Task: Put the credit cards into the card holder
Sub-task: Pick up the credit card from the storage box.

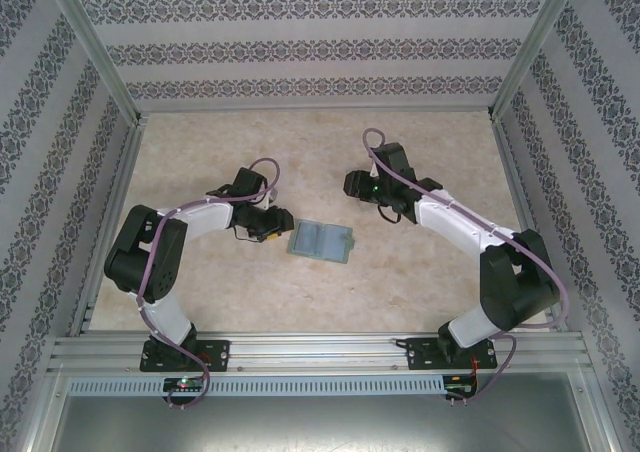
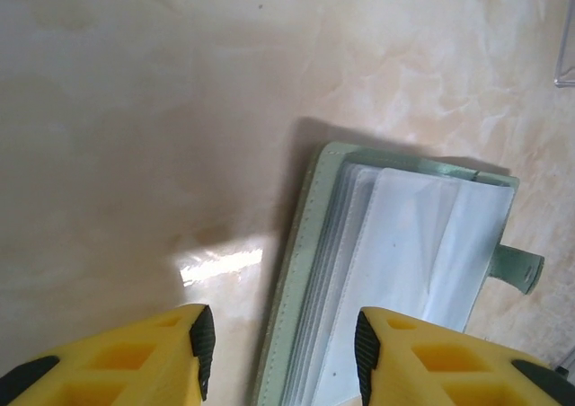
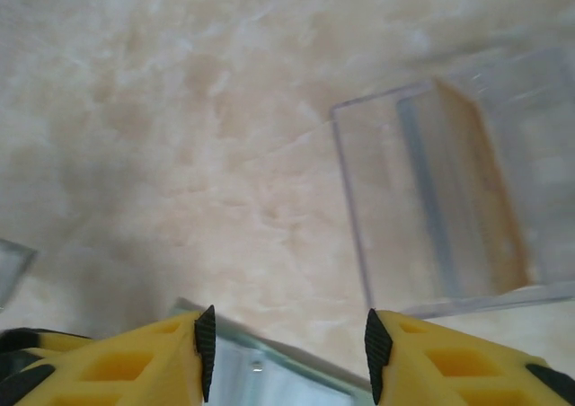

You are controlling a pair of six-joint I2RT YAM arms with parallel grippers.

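Looks like the loading step, caught with nothing in either grip. Finds the flat grey-green bifold card holder (image 1: 322,240) lying open on the beige marbled counter (image 1: 300,152), between the two arms, with its clear inner sleeves facing up and a small closing tab (image 2: 519,268) sticking out at one side. Puts the left jaws just beside and partly over the holder's stitched edge, moderately apart and empty, with the black-padded yellow fingers (image 2: 196,339) framing that edge in the wrist view. Puts the right jaws near the holder's far side, likewise parted with nothing between them, close to a transparent plastic box (image 3: 449,199) resting on the counter. Can make out the credit cards: yellow-orange and bluish plastic to be told apart, standing in the box. Calls next, probably, for pinching a card by a thin edge, and steadying the soft holder with the other jaws while sliding the card into a sleeve.
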